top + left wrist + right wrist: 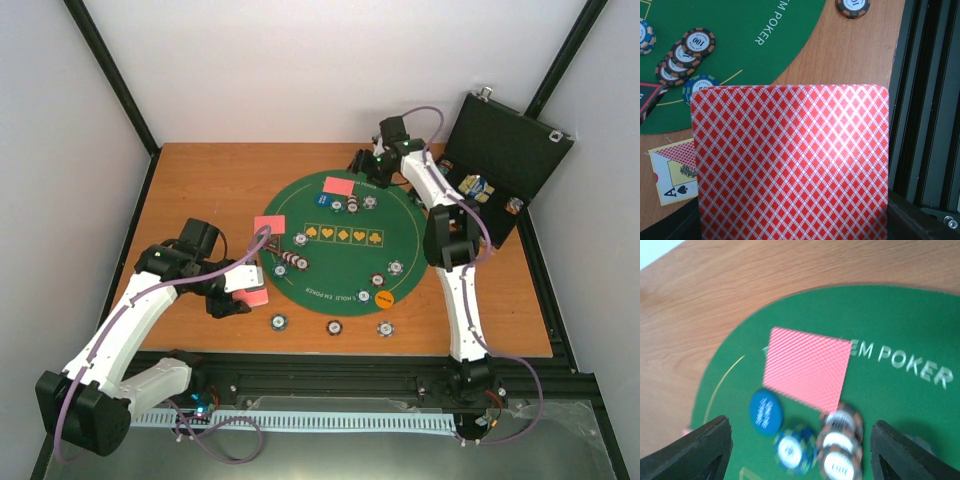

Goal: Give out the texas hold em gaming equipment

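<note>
My left gripper (240, 292) is shut on red-backed playing cards (790, 160) just off the green mat's near-left edge. The cards fill the left wrist view and hide the fingers. An ace of spades (674, 176) lies face up beneath them. My right gripper (801, 442) hangs open over the mat's far side, its fingers (707, 450) wide apart. Between them lie a red-backed card (807, 367), a flat blue chip (766, 411), a blue striped chip (795, 447) and a maroon chip stack (840, 442). Another card (269, 224) lies at the mat's left edge.
The round green mat (345, 262) fills the table's middle, with chips spread over it (293, 262) (396, 268). Three chips (334, 327) lie on the wood near its front edge. A black case (505, 160) stands open at the back right. A black rail (925, 125) runs along the near edge.
</note>
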Motion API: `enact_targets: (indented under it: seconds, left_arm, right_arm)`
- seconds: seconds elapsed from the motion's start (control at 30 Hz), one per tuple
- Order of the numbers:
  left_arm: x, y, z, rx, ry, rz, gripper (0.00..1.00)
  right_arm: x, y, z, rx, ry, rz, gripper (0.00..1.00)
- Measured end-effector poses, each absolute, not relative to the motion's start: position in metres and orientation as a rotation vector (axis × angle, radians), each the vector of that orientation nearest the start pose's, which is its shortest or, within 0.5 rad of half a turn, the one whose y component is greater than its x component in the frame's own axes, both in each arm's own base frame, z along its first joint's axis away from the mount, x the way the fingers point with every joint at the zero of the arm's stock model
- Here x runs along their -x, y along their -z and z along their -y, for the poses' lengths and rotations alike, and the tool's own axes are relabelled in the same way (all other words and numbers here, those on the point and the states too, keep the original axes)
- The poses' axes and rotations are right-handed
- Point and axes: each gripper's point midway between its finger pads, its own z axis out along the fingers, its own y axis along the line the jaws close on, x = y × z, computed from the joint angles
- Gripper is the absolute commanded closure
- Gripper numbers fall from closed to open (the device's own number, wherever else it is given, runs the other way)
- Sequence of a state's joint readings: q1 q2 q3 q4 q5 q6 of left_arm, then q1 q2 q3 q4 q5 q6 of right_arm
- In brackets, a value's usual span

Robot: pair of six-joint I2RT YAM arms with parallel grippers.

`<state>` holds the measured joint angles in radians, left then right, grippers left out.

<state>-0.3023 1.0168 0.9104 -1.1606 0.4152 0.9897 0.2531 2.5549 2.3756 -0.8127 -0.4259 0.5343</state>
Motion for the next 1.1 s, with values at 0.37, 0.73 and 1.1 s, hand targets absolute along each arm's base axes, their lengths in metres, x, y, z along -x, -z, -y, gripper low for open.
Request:
enact_targets:
  seconds: [0.37, 0.73, 1.1]
  left_arm:
    - [-0.17, -0.154, 0.126, -1.674, 0.398, -2.109, 0.48]
    - [-0.17, -0.155, 0.125, -1.67, 0.394, -2.114, 0.48]
    - [-0.17, -0.156, 0.125, -1.669, 0.392, -2.113, 0.48]
  right_arm:
    - [-0.427, -0.219, -0.261, 0.045, -1.036, -2.45, 0.25]
    - [-0.232, -0.18, -0.314, 0.229, -1.308, -2.528, 0.3]
    - [-0.179, -0.192, -0.37, 0.346, -1.493, -2.452, 0.32]
